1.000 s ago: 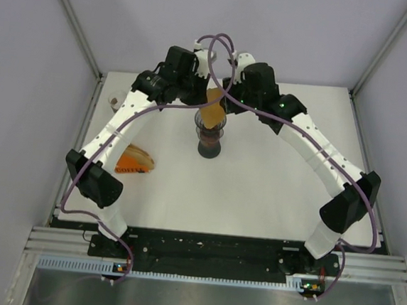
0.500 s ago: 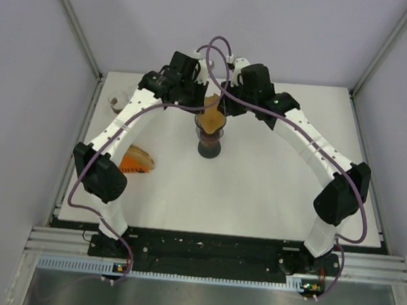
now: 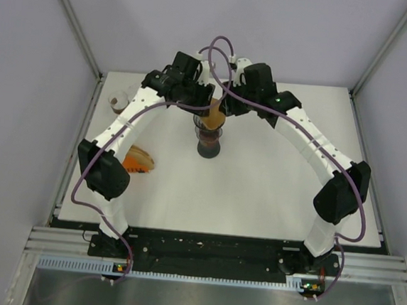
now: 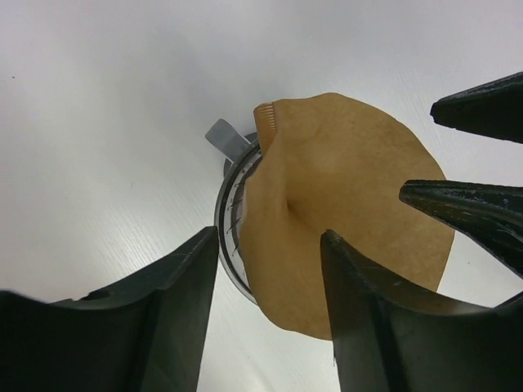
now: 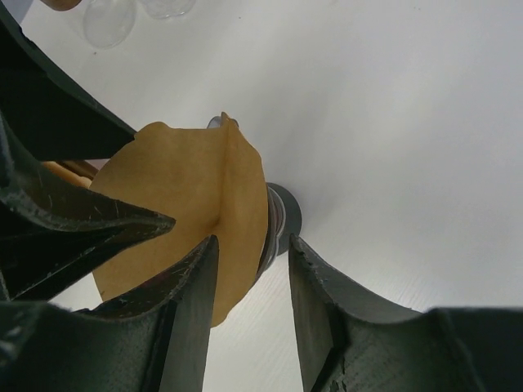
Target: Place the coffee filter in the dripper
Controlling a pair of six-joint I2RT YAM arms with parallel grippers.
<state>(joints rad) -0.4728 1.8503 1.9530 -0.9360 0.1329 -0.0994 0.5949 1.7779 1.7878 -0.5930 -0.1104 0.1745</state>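
The brown paper coffee filter (image 3: 216, 116) stands creased and tilted in the mouth of the dripper (image 3: 209, 140), a dark glass stand at the table's far middle. In the left wrist view the filter (image 4: 343, 204) covers most of the dripper's rim (image 4: 227, 214). My left gripper (image 4: 270, 269) hangs just above it, open, with nothing pinched between its fingers. My right gripper (image 5: 252, 243) is open too, right above the filter (image 5: 188, 192) and the dripper (image 5: 283, 216), its left finger lying over the paper. Both grippers crowd together over the dripper from either side in the top view.
An orange object (image 3: 135, 159) lies on the table's left side under the left arm. A small brown-and-white cup (image 3: 116, 102) stands at the far left edge. Clear glassware (image 5: 106, 20) shows at the top of the right wrist view. Metal posts frame the table's back corners.
My left gripper has opened and let go of the filter, which sits lower in the dripper than before. Both arms have shifted slightly over the dripper.
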